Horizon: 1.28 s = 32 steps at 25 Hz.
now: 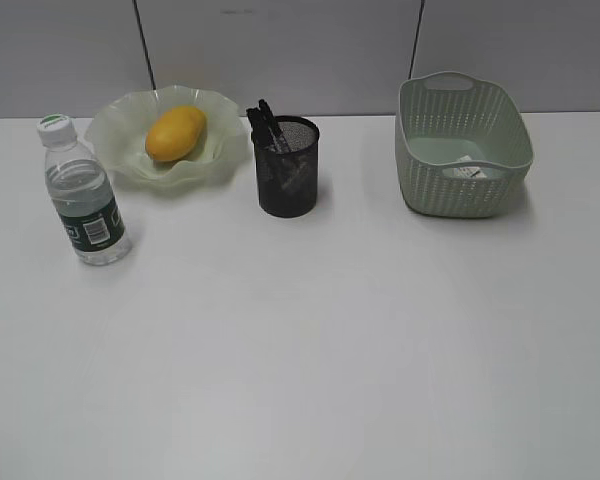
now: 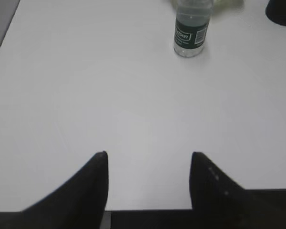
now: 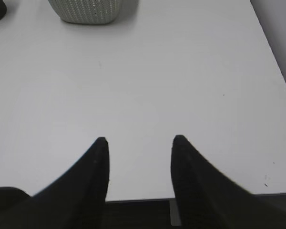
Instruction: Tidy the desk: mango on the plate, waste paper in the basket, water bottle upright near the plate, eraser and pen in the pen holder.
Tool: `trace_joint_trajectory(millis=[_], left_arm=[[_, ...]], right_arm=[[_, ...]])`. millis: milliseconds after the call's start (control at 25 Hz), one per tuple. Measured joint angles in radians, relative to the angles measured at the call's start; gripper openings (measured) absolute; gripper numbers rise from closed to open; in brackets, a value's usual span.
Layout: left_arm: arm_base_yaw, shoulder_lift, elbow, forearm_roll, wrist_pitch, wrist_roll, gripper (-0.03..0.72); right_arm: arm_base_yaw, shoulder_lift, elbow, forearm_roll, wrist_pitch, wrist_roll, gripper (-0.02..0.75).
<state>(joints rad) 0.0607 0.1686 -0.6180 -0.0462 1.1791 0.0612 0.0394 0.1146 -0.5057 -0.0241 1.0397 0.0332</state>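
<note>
Nearest me on the worktop [image 1: 300, 380] stands the water bottle [image 1: 83, 192], upright just in front of the plate [image 1: 115, 135] that cradles the mango [image 1: 176, 133]; to the plate's right sit the pen holder [image 1: 287, 167] and, farther on, the basket [image 1: 462, 145] with waste paper [image 1: 468, 172] inside. Bottle looks light, slick and squashy, best taken around its labelled middle. Left claw [image 2: 148, 157] gapes empty, well short of the bottle. Right claw [image 3: 139, 140] hangs likewise parted, holding nothing.

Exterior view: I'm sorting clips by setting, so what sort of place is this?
Probably an office desk against a grey partition wall: a white table with a pen holder, a water bottle and a basket.
</note>
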Motion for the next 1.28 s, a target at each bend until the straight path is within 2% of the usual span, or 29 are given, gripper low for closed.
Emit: trace_joint_trajectory(millis=[360, 720, 1000, 1280], left_arm=[[0.0, -0.171, 0.086, -0.014, -0.093, -0.005, 0.417], [-0.044, -0.177, 0.091, -0.008, -0.105, -0.032, 0.407], [-0.045, -0.177, 0.092, -0.003, -0.105, -0.041, 0.401], [-0.045, -0.177, 0.093, -0.001, -0.105, -0.046, 0.396]], right_arm=[[0.0, 0.0, 0.0, 0.0, 0.0, 0.0, 0.351], [0.0, 0.0, 0.0, 0.0, 0.0, 0.0, 0.351], [0.0, -0.115, 0.0, 0.001, 0.003, 0.0, 0.351], [0.0, -0.124, 0.001, 0.005, 0.001, 0.0, 0.351]])
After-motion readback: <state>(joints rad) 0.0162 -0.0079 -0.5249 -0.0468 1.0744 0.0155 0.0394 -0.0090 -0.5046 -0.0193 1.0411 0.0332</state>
